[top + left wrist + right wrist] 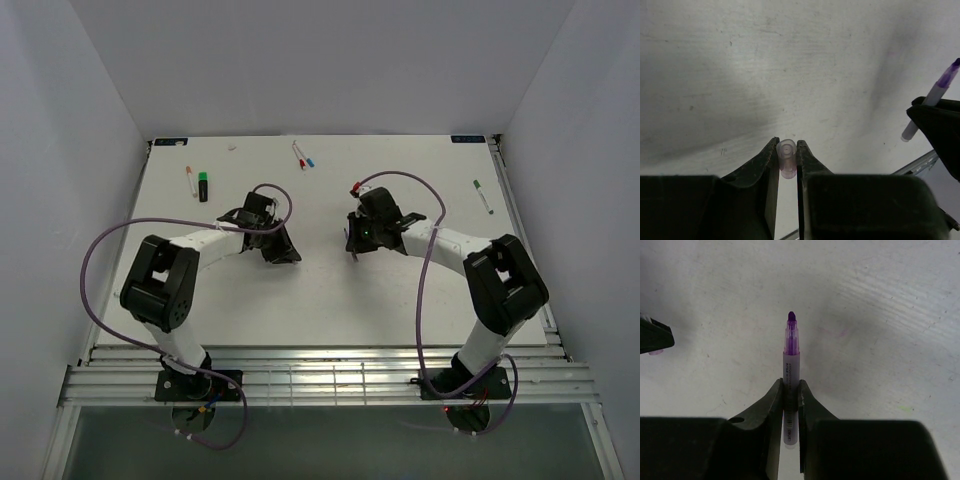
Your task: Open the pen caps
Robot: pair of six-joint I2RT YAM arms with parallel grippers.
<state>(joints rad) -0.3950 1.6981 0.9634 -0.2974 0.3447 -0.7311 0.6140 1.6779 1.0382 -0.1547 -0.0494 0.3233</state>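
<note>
Legend for you, the operator: your left gripper (787, 145), black, frames a clear pen cap (786, 159) tinted pale purple. Your right gripper (790, 384), also black, frames a pen (791, 357) with a purple tip, translucent purple neck and whitish barrel with dark print. Also visible: black marker (203, 186) with green end, purple cables (400, 174), white table (320, 300) with faint grey scuffs.
</note>
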